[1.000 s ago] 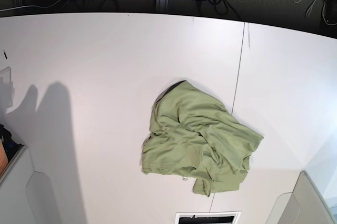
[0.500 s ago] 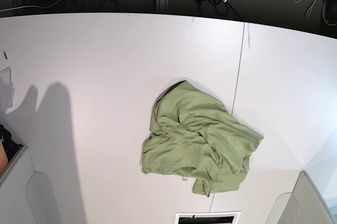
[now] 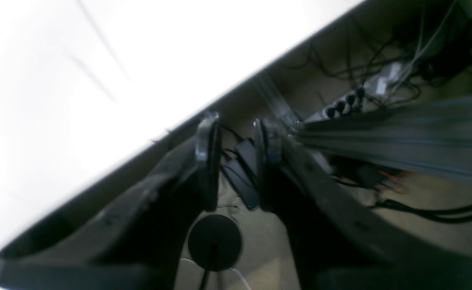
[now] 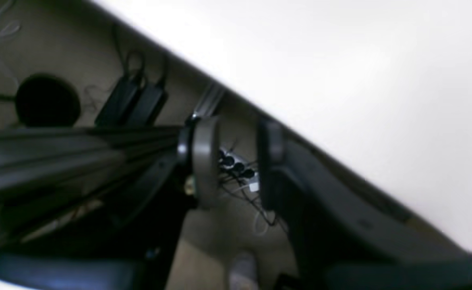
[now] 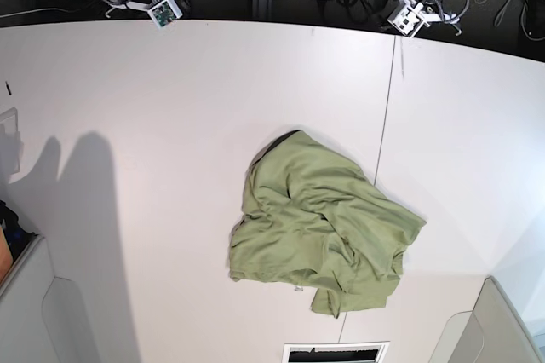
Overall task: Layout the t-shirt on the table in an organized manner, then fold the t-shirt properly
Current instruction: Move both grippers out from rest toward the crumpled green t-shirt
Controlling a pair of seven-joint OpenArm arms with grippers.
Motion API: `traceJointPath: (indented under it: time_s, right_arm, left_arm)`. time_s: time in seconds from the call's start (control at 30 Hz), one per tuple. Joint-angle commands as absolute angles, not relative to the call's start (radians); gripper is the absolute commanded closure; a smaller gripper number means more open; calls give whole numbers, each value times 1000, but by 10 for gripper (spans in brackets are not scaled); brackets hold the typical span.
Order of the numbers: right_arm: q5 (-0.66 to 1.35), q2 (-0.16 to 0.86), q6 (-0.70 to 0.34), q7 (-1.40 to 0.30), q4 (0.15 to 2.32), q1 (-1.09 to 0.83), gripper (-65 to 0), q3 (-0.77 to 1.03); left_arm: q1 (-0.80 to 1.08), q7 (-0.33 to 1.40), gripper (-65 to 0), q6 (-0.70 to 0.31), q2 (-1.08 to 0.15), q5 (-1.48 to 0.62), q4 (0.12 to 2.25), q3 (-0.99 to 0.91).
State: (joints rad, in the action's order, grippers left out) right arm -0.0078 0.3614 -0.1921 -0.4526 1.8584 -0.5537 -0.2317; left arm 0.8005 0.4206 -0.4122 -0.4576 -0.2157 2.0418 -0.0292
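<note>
- The t-shirt [image 5: 319,235] lies in a crumpled heap on the white bench [image 5: 170,124], near the front edge and just beside the thin seam line [image 5: 385,137]; nothing pins it or spreads it, so by my reading the laying-out has not begun
- Its folds overlap and no sleeve or hem shows cleanly, which suggests it was dropped rather than arranged
- The left pincer [image 3: 236,161] hangs past the far edge of the bench, over cables and the floor; its jaws stand narrowly apart with nothing between them
- The right pincer [image 4: 236,161] sits likewise beyond the far edge, jaws a little apart and empty
- In the base view the left pincer [image 5: 407,18] and the right pincer [image 5: 162,14] show at the far rim, well apart from the shirt, one to each side of it
- Both must likely reach forward across the bench to meet the cloth
</note>
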Motion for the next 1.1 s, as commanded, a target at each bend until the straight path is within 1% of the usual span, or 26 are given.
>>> traceJointPath:
  time_s: [0.0, 0.07, 0.13, 0.17, 0.2, 0.27, 0.37, 0.5, 0.57, 1.07]
  right_arm:
    - [-18, 362, -161, -367, 1885, -492, -172, -223]
    - [4, 359, -160, -367, 1885, -417, -172, -223]
    - [26, 342, -161, -368, 1882, -340, -172, -223]
    - [27, 329, -161, -369, 1880, -305, -172, -223]
    - [27, 313, -161, -372, 1878, -272, -172, -223]
    - [27, 275, -161, -383, 1871, -212, -172, -223]
    - [25, 208, -161, -482, 1868, -141, -172, -223]
    - [-10, 153, -161, -574, 1869, -126, -172, -223]
    - [-12, 146, -161, -607, 1870, -136, -172, -223]
    - [-72, 152, -162, -610, 1893, -374, -171, -223]
  left_arm:
    - [790, 400, -154, -404, -483, -234, 2060, -34]
    - [756, 400, -213, -405, -512, -255, 2060, -34]
    - [713, 400, -301, -405, -537, -281, 2060, -34]
    - [688, 401, -335, -405, -550, -297, 2060, -34]
    - [661, 401, -351, -405, -562, -315, 2060, -34]
    - [608, 402, -351, -405, -588, -342, 2060, -34]
    - [532, 425, -351, -405, -624, -369, 2060, -34]
    - [496, 452, -351, -405, -669, -385, 2060, -34]
    - [500, 457, -351, -405, -682, -386, 2060, -34]
    - [565, 481, -350, -406, -681, -385, 2060, -34]
